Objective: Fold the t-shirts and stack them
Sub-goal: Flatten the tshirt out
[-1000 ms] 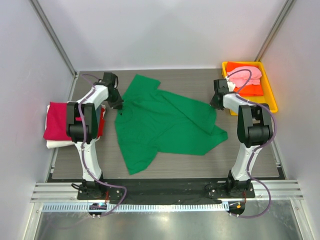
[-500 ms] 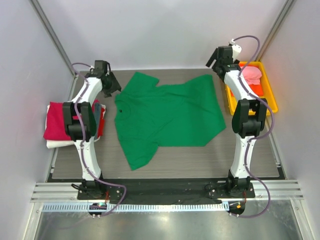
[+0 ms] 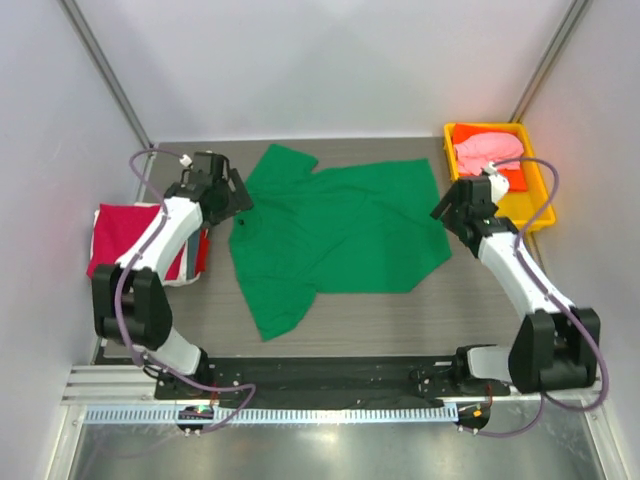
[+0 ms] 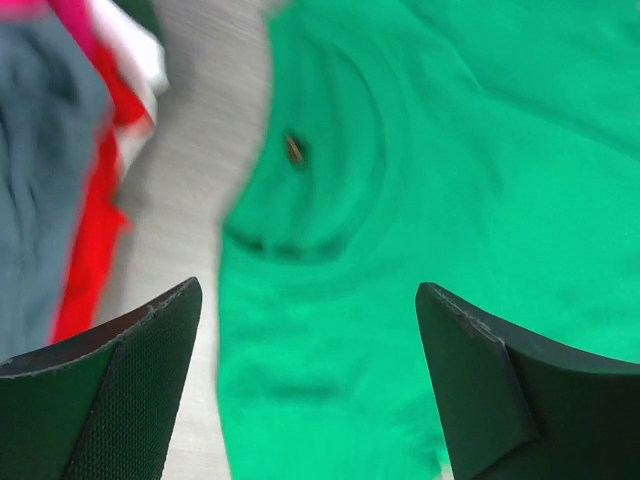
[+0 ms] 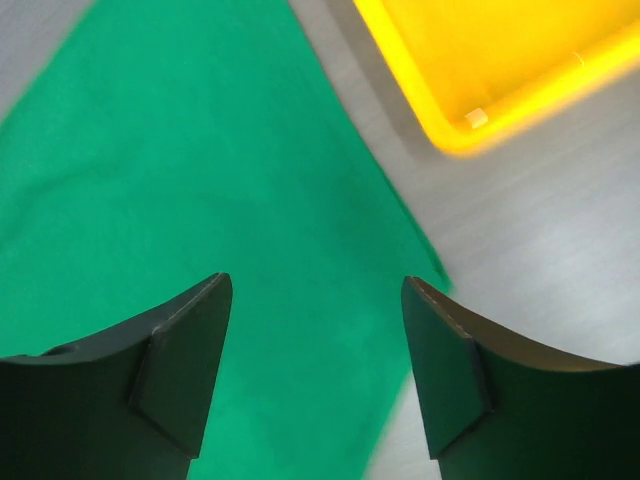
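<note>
Green t-shirt (image 3: 340, 235) now lies spread flat mid-table (image 3: 480, 320); a second ago it was rumpled and gripped. Left gripper (image 4: 308, 292) and right gripper (image 5: 316, 283) hover with jaws spread, empty, over collar and hem edge. Folding can likely begin.

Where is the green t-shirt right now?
In the top view the green t-shirt lies spread flat at centre, between the folded stack on the left and the yellow tray on the right.
</note>
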Robot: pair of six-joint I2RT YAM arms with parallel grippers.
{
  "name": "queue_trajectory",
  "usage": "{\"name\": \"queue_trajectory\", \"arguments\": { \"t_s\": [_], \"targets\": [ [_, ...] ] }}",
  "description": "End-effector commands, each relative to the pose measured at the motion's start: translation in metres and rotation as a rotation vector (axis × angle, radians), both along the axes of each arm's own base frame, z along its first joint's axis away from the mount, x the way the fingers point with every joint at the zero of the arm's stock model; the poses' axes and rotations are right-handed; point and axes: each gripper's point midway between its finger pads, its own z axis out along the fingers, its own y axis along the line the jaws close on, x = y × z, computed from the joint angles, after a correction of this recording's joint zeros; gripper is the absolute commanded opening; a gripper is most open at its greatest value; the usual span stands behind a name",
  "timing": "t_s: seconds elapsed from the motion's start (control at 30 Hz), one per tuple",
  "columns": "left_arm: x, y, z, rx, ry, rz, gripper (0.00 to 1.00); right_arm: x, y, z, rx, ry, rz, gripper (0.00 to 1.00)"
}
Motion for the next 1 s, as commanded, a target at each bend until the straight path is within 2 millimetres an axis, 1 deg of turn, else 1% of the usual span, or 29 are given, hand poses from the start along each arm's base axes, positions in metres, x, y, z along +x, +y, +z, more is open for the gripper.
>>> {"name": "queue_trajectory", "arguments": {
  "t_s": [0.0,0.03,0.07,0.1,0.13,0.17,0.2,0.23,0.3,0.33,0.4,0.43,0.47,0.5,0.53,0.57,0.6,0.63,0.67,0.7,0.73,0.77,0.8,0.83,0.87,0.9,0.97],
  "targets": [
    [-0.020,-0.034,0.023,-0.025,-0.103,-0.066,0.87,-0.036,-0.005,-0.007,0.031,-0.031,-0.058,0.69],
    [-0.033,-0.064,0.038,-0.042,-0.150,-0.147,0.86,-0.053,-0.006,-0.026,0.028,0.008,-0.067,0.65],
    [-0.045,-0.079,0.034,-0.047,-0.146,-0.179,0.86,-0.062,-0.007,-0.029,0.030,0.006,-0.070,0.59],
    [-0.054,-0.093,0.037,-0.049,-0.164,-0.212,0.86,-0.070,-0.008,-0.026,0.035,-0.018,-0.077,0.54],
    [-0.066,-0.123,0.048,-0.081,-0.204,-0.290,0.85,-0.081,-0.009,-0.041,0.036,0.011,-0.082,0.52],
    [-0.076,-0.135,0.046,-0.099,-0.207,-0.327,0.84,-0.087,-0.009,-0.046,0.039,0.020,-0.085,0.49],
    [-0.082,-0.146,0.048,-0.111,-0.217,-0.352,0.84,-0.090,-0.007,-0.047,0.049,0.015,-0.081,0.48],
    [-0.091,-0.159,0.050,-0.113,-0.227,-0.386,0.84,-0.097,-0.004,-0.059,0.069,0.041,-0.076,0.48],
    [-0.100,-0.166,0.053,-0.109,-0.240,-0.425,0.84,-0.100,-0.001,-0.067,0.089,0.055,-0.076,0.49],
    [-0.105,-0.167,0.053,-0.103,-0.244,-0.439,0.84,-0.102,0.001,-0.075,0.094,0.076,-0.071,0.50],
    [-0.112,-0.162,0.051,-0.101,-0.250,-0.441,0.84,-0.098,0.004,-0.079,0.105,0.074,-0.056,0.52],
    [-0.114,-0.159,0.049,-0.096,-0.252,-0.435,0.83,-0.098,0.006,-0.086,0.110,0.096,-0.048,0.54],
    [-0.120,-0.153,0.037,-0.081,-0.234,-0.431,0.84,-0.094,0.009,-0.088,0.118,0.093,-0.031,0.54],
    [-0.124,-0.148,0.042,-0.087,-0.253,-0.423,0.84,-0.092,0.011,-0.090,0.120,0.099,-0.025,0.54],
    [-0.126,-0.142,0.039,-0.073,-0.258,-0.406,0.84,-0.091,0.011,-0.097,0.121,0.123,-0.022,0.54],
    [-0.132,-0.134,0.029,-0.061,-0.246,-0.397,0.84,-0.087,0.012,-0.097,0.119,0.120,-0.016,0.54],
    [-0.136,-0.129,0.036,-0.068,-0.275,-0.383,0.84,-0.085,0.014,-0.100,0.118,0.125,-0.009,0.53],
    [-0.139,-0.123,0.036,-0.066,-0.286,-0.367,0.84,-0.081,0.015,-0.098,0.117,0.120,-0.003,0.52],
    [-0.144,-0.113,0.026,-0.046,-0.280,-0.346,0.85,-0.079,0.015,-0.102,0.112,0.127,-0.002,0.52],
    [-0.147,-0.108,0.025,-0.044,-0.290,-0.325,0.87,-0.077,0.016,-0.103,0.110,0.127,0.000,0.51],
    [-0.152,-0.101,0.033,-0.061,-0.324,-0.306,0.94,-0.074,0.018,-0.102,0.110,0.125,0.003,0.50],
    [-0.157,-0.097,0.024,-0.068,-0.314,-0.284,0.98,-0.072,0.018,-0.106,0.107,0.133,0.000,0.48],
    [-0.159,-0.091,0.024,-0.066,-0.326,-0.268,0.99,-0.071,0.018,-0.108,0.104,0.138,-0.003,0.48],
    [-0.162,-0.084,0.023,-0.070,-0.341,-0.241,1.00,-0.068,0.019,-0.111,0.103,0.143,-0.001,0.48],
    [-0.165,-0.082,0.023,-0.075,-0.344,-0.237,1.00,-0.066,0.020,-0.110,0.106,0.135,-0.001,0.48],
    [-0.168,-0.076,0.021,-0.058,-0.340,-0.220,1.00,-0.066,0.021,-0.115,0.103,0.149,0.000,0.48],
    [-0.172,-0.067,0.021,-0.052,-0.348,-0.190,1.00,-0.062,0.023,-0.114,0.101,0.142,0.004,0.47]
  ]
}}
